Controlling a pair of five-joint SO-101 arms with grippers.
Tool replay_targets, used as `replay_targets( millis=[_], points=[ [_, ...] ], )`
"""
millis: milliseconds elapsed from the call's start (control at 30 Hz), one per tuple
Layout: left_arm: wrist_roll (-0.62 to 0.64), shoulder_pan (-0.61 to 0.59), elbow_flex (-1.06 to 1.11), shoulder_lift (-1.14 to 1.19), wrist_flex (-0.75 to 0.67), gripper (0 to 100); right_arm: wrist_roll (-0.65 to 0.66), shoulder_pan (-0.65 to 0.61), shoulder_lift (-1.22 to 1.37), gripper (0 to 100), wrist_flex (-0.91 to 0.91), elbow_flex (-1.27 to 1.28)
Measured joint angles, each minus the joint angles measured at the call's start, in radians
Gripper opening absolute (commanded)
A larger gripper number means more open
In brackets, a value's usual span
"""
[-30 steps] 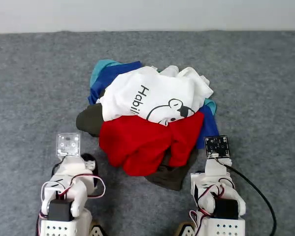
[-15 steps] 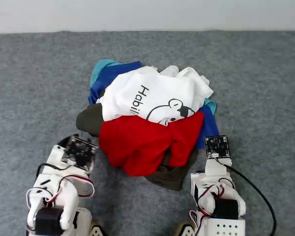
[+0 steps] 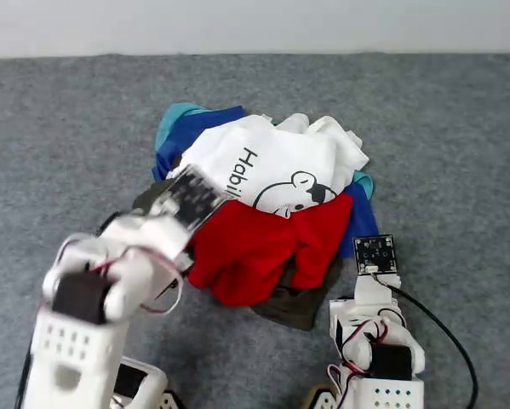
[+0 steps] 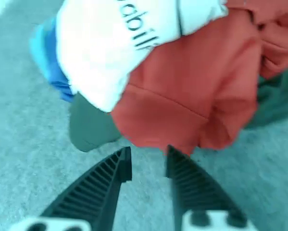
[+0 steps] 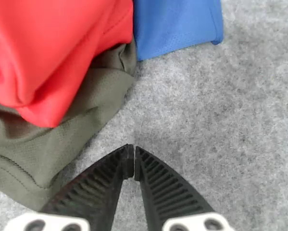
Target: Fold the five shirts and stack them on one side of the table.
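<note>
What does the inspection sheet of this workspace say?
Surface: grey felt-like table cover.
Job's things: unfolded, heaped together; white printed shirt on top, red shirt partly under it, blue shirt, teal shirt and olive shirt underneath.
Clutter: nothing seen.
Grippers: left gripper open, near the red shirt's edge; right gripper shut, over bare cover beside the olive shirt.
Cables: black cable beside the right arm.
Surroundings: pale wall strip at the far edge.

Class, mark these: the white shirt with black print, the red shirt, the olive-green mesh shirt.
white shirt with black print [image 3: 289, 149]: high view, plain upper part
red shirt [image 3: 255, 243]: high view, its crumpled middle
olive-green mesh shirt [image 5: 62, 149]: right wrist view, its outer fold
</note>
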Motion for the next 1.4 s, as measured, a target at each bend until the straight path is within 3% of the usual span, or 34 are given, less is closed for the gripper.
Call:
replay_targets(
  millis=[100, 400, 767, 1067, 1167, 1333, 1400],
  points=[
    [-0.003, 0.023, -0.118, 0.146, 0.068, 36, 0.000, 0.000, 0.000, 0.9, 0.000, 0.000],
    [-0.040, 0.046, -0.344, 0.436, 0.103, 36, 0.000, 0.000, 0.000, 0.9, 0.000, 0.000],
    [-0.037, 0.087, -0.411, 0.729, -0.018, 36, 0.000, 0.000, 0.000, 0.9, 0.000, 0.000],
    [0.094, 0.115, -0.411, 1.011, -0.229, 36, 0.000, 0.000, 0.000, 0.9, 0.000, 0.000],
    [0.126, 0.115, -0.413, 1.068, -0.264, 28, 0.000, 0.000, 0.000, 0.9, 0.000, 0.000],
    [0.143, 0.115, -0.413, 1.106, -0.321, 4, 0.000, 0.000, 0.000, 0.9, 0.000, 0.000],
    [0.146, 0.118, -0.413, 1.108, -0.331, 2, 0.000, 0.000, 0.000, 0.9, 0.000, 0.000]
  ],
)
